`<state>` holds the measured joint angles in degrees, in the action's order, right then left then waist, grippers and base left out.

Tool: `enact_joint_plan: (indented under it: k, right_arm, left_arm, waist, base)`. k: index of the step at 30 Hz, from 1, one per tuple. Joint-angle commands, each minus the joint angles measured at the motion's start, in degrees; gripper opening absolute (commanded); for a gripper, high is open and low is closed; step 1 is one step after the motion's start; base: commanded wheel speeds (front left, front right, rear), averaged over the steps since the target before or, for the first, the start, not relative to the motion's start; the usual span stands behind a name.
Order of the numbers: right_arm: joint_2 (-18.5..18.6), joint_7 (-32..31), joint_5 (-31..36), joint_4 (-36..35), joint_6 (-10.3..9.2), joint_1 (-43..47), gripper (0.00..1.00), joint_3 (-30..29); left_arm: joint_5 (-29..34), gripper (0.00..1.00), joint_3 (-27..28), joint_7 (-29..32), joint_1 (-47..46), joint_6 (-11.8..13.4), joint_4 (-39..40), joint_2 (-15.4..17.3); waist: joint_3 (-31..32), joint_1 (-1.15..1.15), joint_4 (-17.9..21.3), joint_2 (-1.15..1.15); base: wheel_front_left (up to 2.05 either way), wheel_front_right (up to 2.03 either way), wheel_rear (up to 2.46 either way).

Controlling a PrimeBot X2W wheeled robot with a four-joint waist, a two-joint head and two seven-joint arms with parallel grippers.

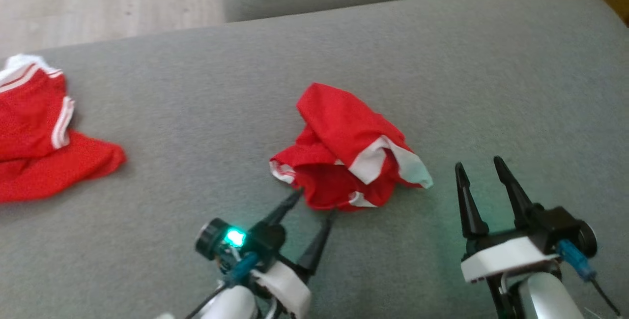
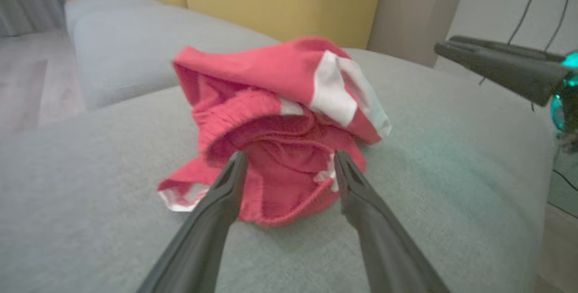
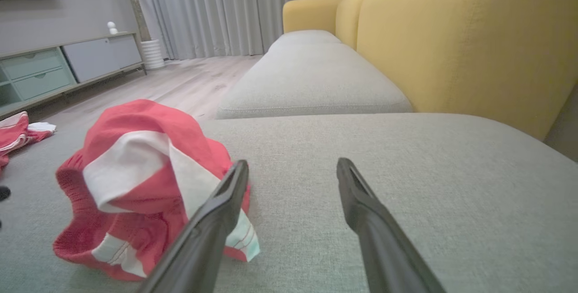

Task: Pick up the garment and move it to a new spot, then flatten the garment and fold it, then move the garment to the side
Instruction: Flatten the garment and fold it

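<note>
**Open left gripper (image 1: 313,204) poised at crumpled red garment (image 1: 346,144) on grey sofa**

Left gripper spread wide, nothing pinched, tips bracketing the garment's near edge; touching or just short of it, hard to tell. Probably set there to close on the gathered elastic rim and lift, with the pick-up step apparently not yet done.

Right gripper (image 1: 479,162) likewise spread and empty, just beside the heap's near-right corner and clear of the cloth. Seemingly held free for a later grasp.

Garment bunched in a mound near the middle of the cushion (image 1: 196,88), red with white panels. No clean long axis. If anything, stretched from far-left to near-right in the head view, with the white-edged corner pointing toward the right gripper and the gathered opening facing the left one.

Well apart at the cushion's left end, second garment (image 1: 34,132), also red. Yellow backrest (image 3: 451,49) beyond.
</note>
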<state>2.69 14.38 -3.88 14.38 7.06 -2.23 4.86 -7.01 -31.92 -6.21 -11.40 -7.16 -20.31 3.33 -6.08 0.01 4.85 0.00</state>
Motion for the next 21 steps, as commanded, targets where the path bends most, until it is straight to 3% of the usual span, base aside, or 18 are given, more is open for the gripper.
enact_joint_plan:
  k: [1,17,18,19,20,21]
  right_arm:
    - [0.21,0.62,-0.56,-1.96,0.43,-2.65,1.00,1.62]
    - [0.20,0.62,-2.40,-1.94,0.43,-4.35,1.00,3.33]
    - [0.20,0.62,-2.51,-1.98,0.43,-4.43,1.00,3.36]
    - [0.20,0.62,-2.59,-1.99,0.43,-4.51,1.00,3.44]
    - [0.20,0.62,-2.67,-2.00,0.43,-4.56,1.00,3.50]
    - [0.20,0.62,-2.75,-2.00,0.43,-4.57,1.00,3.57]
  left_arm:
    - [-0.94,1.00,0.00,0.97,-2.84,-0.28,-0.11,-0.22]
    - [-3.43,1.00,-3.02,3.59,-10.80,0.48,-14.18,-0.40]
    - [-3.50,0.94,-3.36,3.66,-11.28,0.47,-14.95,-0.41]
    - [-3.80,0.48,-3.66,3.75,-11.68,0.44,-15.65,-0.42]
    - [-4.38,0.14,-4.06,3.87,-12.05,0.37,-16.12,-0.43]
    - [-5.11,0.00,-4.60,3.87,-12.42,0.28,-16.24,-0.43]
  waist:
    - [-1.52,-0.01,2.44,0.00]
    - [-3.50,-0.01,8.85,0.00]
    - [-3.58,-0.01,8.98,0.00]
    - [-3.62,-0.01,9.10,0.00]
    - [-3.67,-0.01,9.21,0.00]
    - [-3.69,-0.01,9.30,0.00]
  base:
    - [0.00,0.00,0.00]
    - [0.00,0.00,0.00]
    - [0.00,0.00,0.00]
    - [0.00,0.00,0.00]
    - [0.00,0.00,0.00]
    - [0.00,0.00,0.00]
